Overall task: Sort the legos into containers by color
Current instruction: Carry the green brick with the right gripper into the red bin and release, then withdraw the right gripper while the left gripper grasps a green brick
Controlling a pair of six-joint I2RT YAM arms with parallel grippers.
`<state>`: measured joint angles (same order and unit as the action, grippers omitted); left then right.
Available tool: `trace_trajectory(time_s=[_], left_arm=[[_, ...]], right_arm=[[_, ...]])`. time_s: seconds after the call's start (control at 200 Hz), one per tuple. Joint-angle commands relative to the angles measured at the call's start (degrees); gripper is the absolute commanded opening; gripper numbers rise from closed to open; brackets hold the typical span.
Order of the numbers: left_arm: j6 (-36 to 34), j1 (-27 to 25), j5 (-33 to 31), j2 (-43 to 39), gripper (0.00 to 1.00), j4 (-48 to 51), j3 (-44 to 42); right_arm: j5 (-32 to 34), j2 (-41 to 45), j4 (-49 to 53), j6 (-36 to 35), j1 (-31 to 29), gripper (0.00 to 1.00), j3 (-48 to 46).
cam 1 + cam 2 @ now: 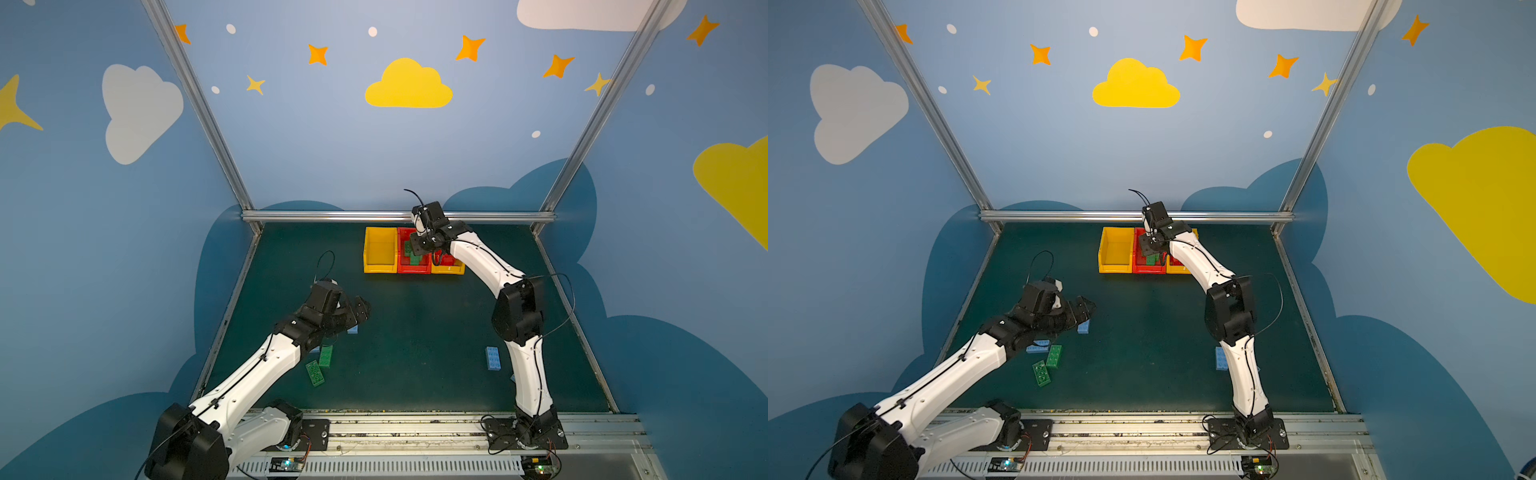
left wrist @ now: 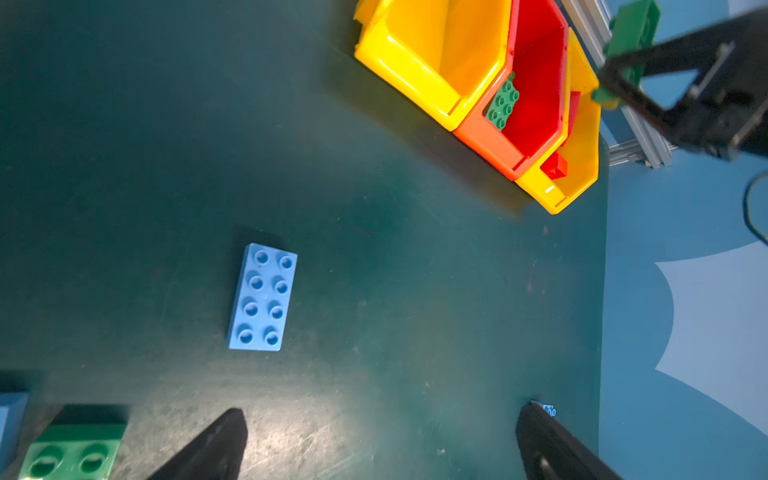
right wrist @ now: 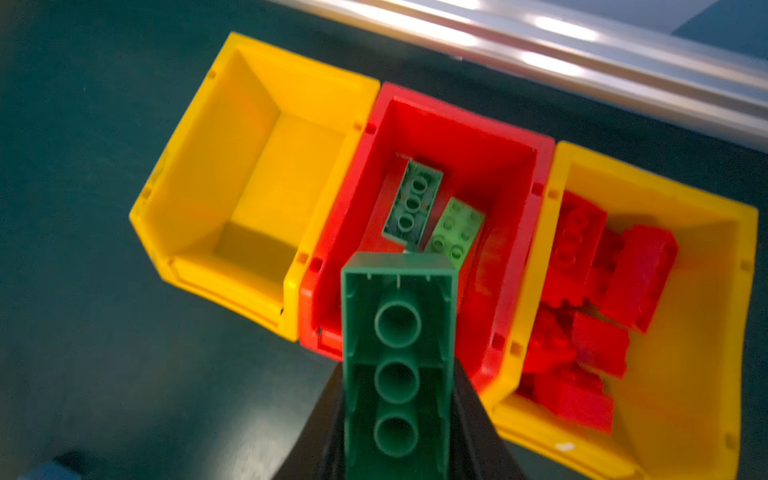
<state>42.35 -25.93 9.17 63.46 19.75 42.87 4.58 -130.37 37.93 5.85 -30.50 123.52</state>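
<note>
Three containers stand side by side at the back of the mat: a yellow bin (image 3: 232, 137), a red bin (image 3: 465, 137) and a second yellow bin (image 3: 685, 374). Two green legos (image 3: 411, 201) lie in the red bin and several red legos (image 3: 582, 291) in the yellow one beside it. My right gripper (image 3: 397, 386) hangs over the red bin's front, shut on a green lego (image 3: 397, 299) that shows its hollow underside. High above the mat, my left gripper (image 2: 380, 415) is open, just short of a light blue lego (image 2: 262, 297).
Two green legos (image 1: 326, 356) (image 1: 315, 373) lie under my left forearm, with a light blue one (image 1: 1038, 345) beside them. Another light blue lego (image 1: 493, 358) lies by my right arm. A metal rail (image 1: 332, 215) runs along the mat's back edge behind the bins.
</note>
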Motion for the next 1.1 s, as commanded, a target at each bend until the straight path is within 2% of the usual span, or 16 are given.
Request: trace_trajectory(time_s=[0.0, 0.08, 0.15, 0.19, 0.265, 0.315, 0.475, 0.666, 0.906, 1.096], left_arm=[[-1.3, -0.17, -0.72, 1.94, 1.0, 0.14, 1.73], [-1.39, -0.17, -0.99, 3.2, 1.0, 0.53, 2.29], [-1.47, -0.21, -1.07, 3.93, 1.0, 0.74, 2.52], [-1.52, -0.17, -1.17, 4.24, 1.0, 0.88, 2.57], [-1.81, -0.17, -1.35, 4.41, 1.0, 1.18, 2.79], [-2.15, -0.19, -1.5, 4.17, 1.0, 1.43, 2.76], [-3.43, -0.44, -3.96, 2.56, 1.0, 2.72, 1.9], [-2.69, -2.11, -7.76, -3.62, 1.0, 5.05, -2.47], [2.15, -4.42, -12.36, -15.23, 1.0, 11.66, -9.33], [7.05, -6.5, -18.66, -21.6, 1.0, 18.32, -12.61]], right_arm=[[0.9, -6.16, 1.62, -0.9, 0.83, 0.22, 5.96], [1.2, -9.72, 1.64, -1.17, 1.31, 0.23, 10.31], [1.22, -12.2, 2.01, -1.26, 1.74, 0.3, 13.54], [1.06, -13.04, 2.21, -1.16, 1.9, 0.41, 14.83], [-0.36, -13.02, 2.67, -0.95, 2.16, 0.68, 15.79], [-0.92, -11.82, 2.68, -0.72, 2.17, 0.75, 15.09], [-1.54, -3.91, 1.45, 0.31, 1.76, 0.82, 8.25], [-5.1, 8.61, 2.01, 0.36, 0.75, 0.82, -4.14], [-4.32, 27.06, -3.1, 2.88, -2.9, 0.82, -29.48], [-4.53, 38.12, -4.87, 5.45, -7.15, 0.83, -44.19]])
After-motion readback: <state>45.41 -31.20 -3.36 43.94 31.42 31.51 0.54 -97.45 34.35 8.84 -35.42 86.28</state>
